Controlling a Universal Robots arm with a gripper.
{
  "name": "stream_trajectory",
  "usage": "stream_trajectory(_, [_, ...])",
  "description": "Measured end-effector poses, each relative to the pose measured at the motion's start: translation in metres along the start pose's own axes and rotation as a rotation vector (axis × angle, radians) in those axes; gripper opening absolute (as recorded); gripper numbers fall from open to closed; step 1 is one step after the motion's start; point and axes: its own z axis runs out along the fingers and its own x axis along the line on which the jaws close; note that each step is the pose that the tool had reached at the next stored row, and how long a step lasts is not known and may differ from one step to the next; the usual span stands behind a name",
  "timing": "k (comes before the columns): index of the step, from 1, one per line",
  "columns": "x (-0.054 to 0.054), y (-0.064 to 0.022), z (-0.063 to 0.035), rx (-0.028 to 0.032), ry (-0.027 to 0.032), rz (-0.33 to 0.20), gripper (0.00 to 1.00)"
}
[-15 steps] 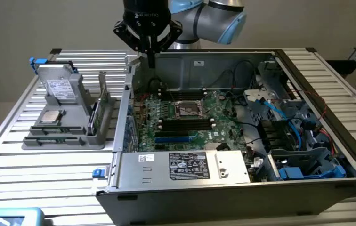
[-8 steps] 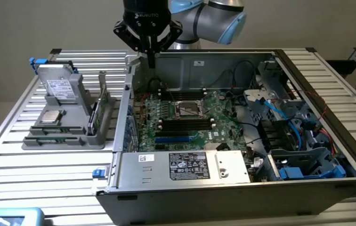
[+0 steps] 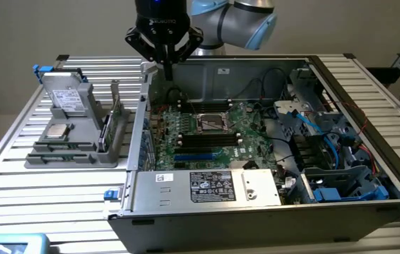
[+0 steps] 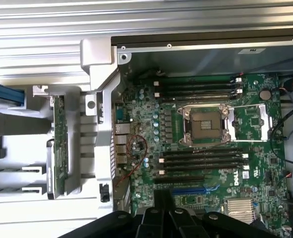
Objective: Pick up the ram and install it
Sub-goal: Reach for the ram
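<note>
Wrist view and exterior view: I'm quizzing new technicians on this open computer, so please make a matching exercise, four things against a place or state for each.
1. slim green ram stick
2. square metal processor socket
3. long blue motherboard slot
4. black robot gripper

A. shut, above the open case
B. between two banks of black slots
C. on edge in the grey holder outside the case
D. close beside a finned silver heatsink

Pairs: 1-C, 2-B, 3-D, 4-A
</note>
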Motion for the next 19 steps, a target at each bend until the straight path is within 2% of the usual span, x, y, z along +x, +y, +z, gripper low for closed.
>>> stream_trajectory(5, [0.006,-0.0129,0.0023,0.0002,0.0000,0.000,0.11])
stream_trajectory(14, [0.045,-0.0201,0.0050,0.0013,0.0002,0.000,0.11])
stream_trajectory(19, [0.064,-0.0215,0.0072,0.0020,0.0080,0.000,0.11])
